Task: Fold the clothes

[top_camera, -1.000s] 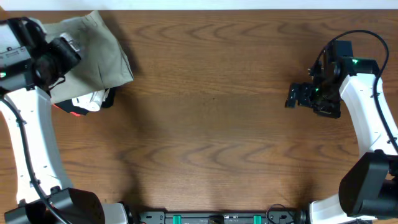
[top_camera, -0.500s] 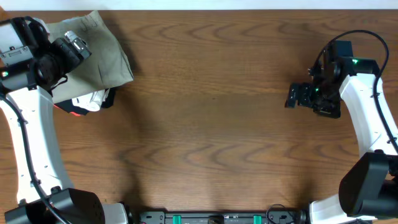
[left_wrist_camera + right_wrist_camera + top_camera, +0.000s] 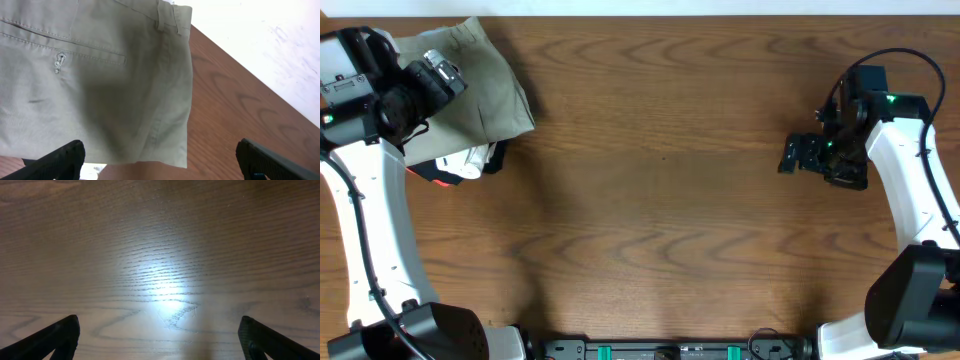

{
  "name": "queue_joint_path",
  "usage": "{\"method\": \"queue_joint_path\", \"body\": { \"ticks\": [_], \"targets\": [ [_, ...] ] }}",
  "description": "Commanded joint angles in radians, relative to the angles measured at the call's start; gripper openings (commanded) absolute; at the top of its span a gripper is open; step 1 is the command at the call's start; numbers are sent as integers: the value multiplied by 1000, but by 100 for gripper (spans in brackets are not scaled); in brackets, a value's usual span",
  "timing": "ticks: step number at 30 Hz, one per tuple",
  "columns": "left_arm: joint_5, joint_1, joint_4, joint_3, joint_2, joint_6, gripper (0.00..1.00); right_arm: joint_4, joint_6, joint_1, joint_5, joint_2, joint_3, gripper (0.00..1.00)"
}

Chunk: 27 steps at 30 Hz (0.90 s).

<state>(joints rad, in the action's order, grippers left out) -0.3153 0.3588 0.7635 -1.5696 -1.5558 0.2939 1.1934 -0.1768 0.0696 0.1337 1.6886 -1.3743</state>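
- Desk (image 3: 660,200): brown wood grain, seen from overhead; both arms rise from its 6 o'clock edge, 1 at each side.
- Trousers (image 3: 480,85): 1 pair, light khaki, grey-green, folded into a compact block; it lies at 10 o'clock on the desk, close to the far edge.
- Trousers, detail from the left wrist view: waistband with a belt loop (image 3: 167,20) at the upper corner, a welt pocket with a buttonhole (image 3: 59,61) on the flat face, a straight folded edge running down beside bare wood.
- White garment (image 3: 463,163): a small bunched part shows from under the trousers' 6 o'clock edge.
- Red garment (image 3: 430,178) and black garment (image 3: 492,160): slivers only, at the same edge, on either side of the white one; their shape cannot be told.
- Left gripper (image 3: 160,167): jaws wide apart, holding nothing; it hangs above the trousers, with its 2 fingertips in the lower corners of the wrist view.
- Right gripper (image 3: 798,155): at 3 o'clock on the desk, well apart from the trousers; jaws spread wide and holding nothing, with only bare wood and a bright glare patch beneath it in the wrist view.
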Motion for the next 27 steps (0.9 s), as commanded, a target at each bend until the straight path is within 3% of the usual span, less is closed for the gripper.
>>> {"method": "queue_joint_path", "body": {
  "ticks": [1,9,15,27],
  "targets": [
    [-6,-1,6,2,24,0,98,2,-9,2,-7,2,0,99],
    [-6,-1,6,2,24,0,98,2,-9,2,-7,-14,0,99],
    [-6,-1,6,2,24,0,98,2,-10,1,-7,-118,0,99],
    [-6,-1,6,2,24,0,98,3,-9,-8,-7,-583,0,99]
  ]
}}
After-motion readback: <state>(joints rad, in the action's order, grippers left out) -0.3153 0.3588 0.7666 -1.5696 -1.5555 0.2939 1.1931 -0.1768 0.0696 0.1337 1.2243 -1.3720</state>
